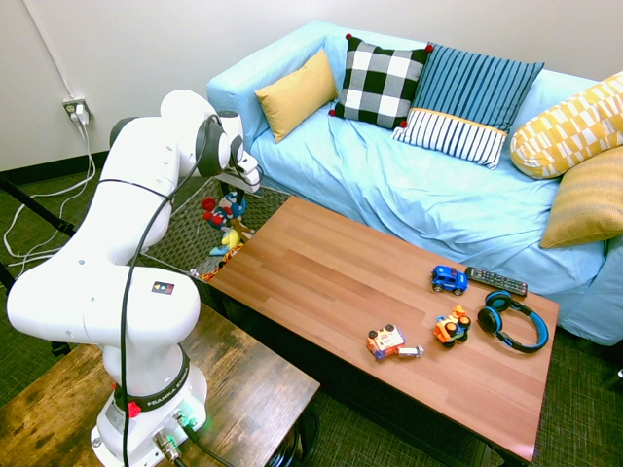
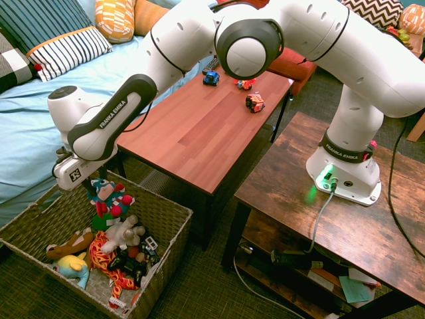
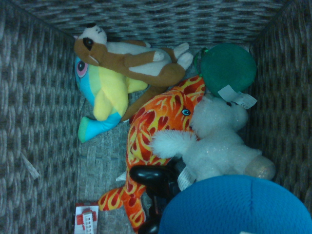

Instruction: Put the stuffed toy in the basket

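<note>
"FRANKA EMIKA" on the arm (image 2: 113,116)

In the first exterior view, from the table's (image 1: 321,292) middle: sofa (image 1: 360,175) at 12 o'clock, basket (image 1: 178,229) at 10. On it, car (image 1: 449,279) at 2, headphones (image 1: 539,331) at 3.

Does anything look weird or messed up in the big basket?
Nothing looks spilled or broken. The brown woven wicker basket just holds a jumble. One odd bit: the black plastic game controller lies among soft toys, so it looks out of place.
</note>
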`<state>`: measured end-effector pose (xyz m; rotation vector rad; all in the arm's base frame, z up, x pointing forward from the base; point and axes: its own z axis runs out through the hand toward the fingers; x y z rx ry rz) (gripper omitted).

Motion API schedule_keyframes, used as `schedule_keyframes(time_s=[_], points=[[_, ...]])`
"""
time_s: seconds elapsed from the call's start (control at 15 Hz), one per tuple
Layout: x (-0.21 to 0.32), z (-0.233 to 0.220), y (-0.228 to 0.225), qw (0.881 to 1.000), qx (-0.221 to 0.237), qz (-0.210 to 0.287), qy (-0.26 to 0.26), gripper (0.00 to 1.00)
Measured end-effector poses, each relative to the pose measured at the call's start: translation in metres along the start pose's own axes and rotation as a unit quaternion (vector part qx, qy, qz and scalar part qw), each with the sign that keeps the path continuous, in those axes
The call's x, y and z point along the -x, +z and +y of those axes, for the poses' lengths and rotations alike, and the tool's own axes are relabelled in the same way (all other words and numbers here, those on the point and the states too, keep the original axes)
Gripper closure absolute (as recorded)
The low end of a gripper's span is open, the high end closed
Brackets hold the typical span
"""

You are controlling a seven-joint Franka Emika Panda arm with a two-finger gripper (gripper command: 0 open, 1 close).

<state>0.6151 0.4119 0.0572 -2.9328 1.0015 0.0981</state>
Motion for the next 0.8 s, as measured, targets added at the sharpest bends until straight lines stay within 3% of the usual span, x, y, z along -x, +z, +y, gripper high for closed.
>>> schedule_keyframes(time_s=[0.8], points=[[0.001, -0.014, 0.009, 1.0, 0.01, 0.007, 0.011, 0.0]])
